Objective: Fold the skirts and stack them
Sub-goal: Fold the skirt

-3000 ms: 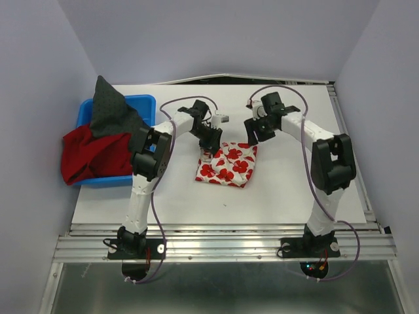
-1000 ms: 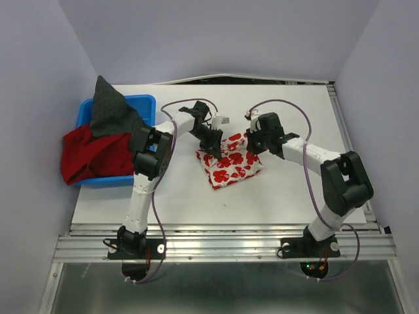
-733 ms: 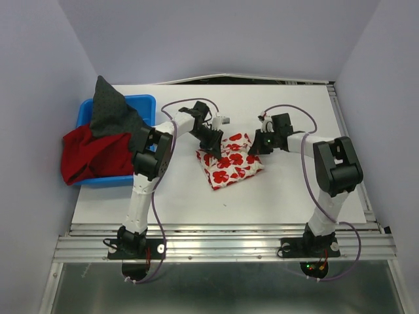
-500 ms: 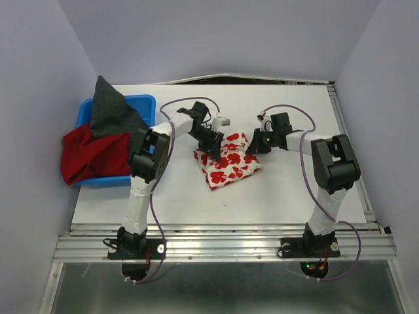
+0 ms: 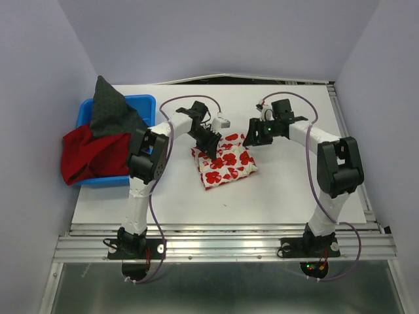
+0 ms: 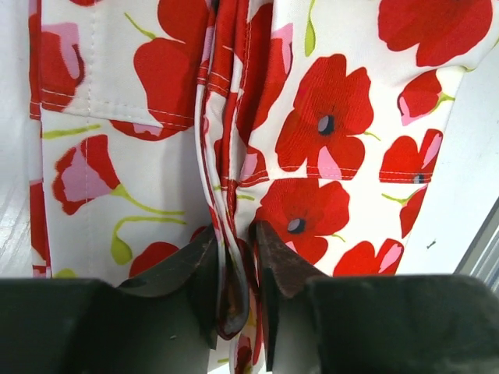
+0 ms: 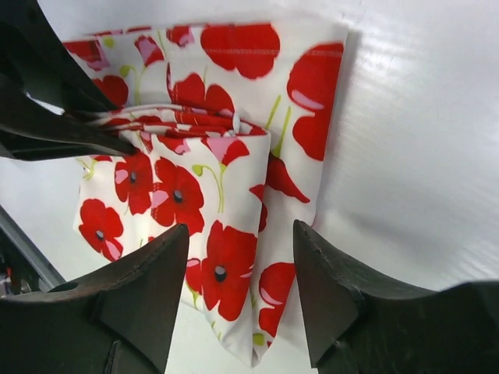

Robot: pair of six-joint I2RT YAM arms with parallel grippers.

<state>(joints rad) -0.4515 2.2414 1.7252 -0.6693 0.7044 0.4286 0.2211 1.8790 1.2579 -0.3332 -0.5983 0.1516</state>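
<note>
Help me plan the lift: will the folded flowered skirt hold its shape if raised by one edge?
Probably not: the white cloth skirt with red flower print looks thin and floppy, layers bunching where the left end effector pinches them. Likely light; its loose folds may slip open.

Quick rundown of where stuff sits: the folded skirt (image 5: pixel 224 161) lies on the table (image 5: pixel 294 190) roughly mid-way, between my two arms. My left gripper (image 6: pixel 238 273) is at its far-left edge, with a fold of the cloth between the fingers (the left wrist view shows it best). My right gripper (image 7: pixel 238 230) hangs over its far-right corner. Off at the table's left edge, toward the back, sits the bin (image 5: pixel 147 101). Two more skirts are in it: the lower skirt (image 5: pixel 88 154) spills out over the near-left rim, and the upper skirt (image 5: pixel 108 111) lies on top of it, poking up behind.
</note>
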